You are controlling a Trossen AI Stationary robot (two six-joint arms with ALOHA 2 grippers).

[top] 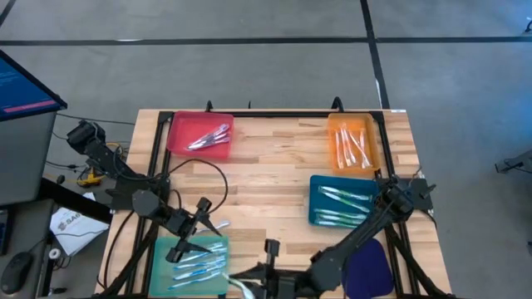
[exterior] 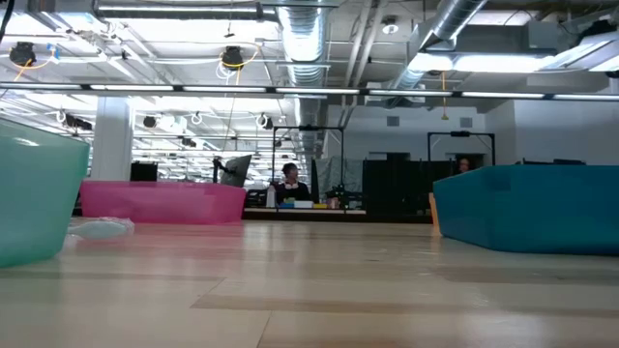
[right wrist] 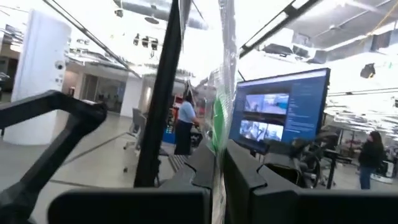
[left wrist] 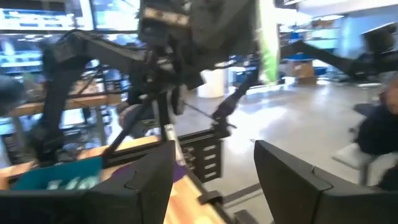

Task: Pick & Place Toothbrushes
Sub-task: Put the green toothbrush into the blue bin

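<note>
high view: the left gripper (top: 202,218) hovers with jaws apart high above the table. the right gripper (top: 268,270), near the table's front edge, pinches a green-and-clear toothbrush (right wrist: 219,127); handing it to the left gripper looks next.

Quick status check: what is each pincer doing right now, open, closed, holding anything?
Left pincer: open, nothing between its fingers, high above the table.
Right pincer: closed on a clear and green toothbrush, at the table's front edge.
</note>
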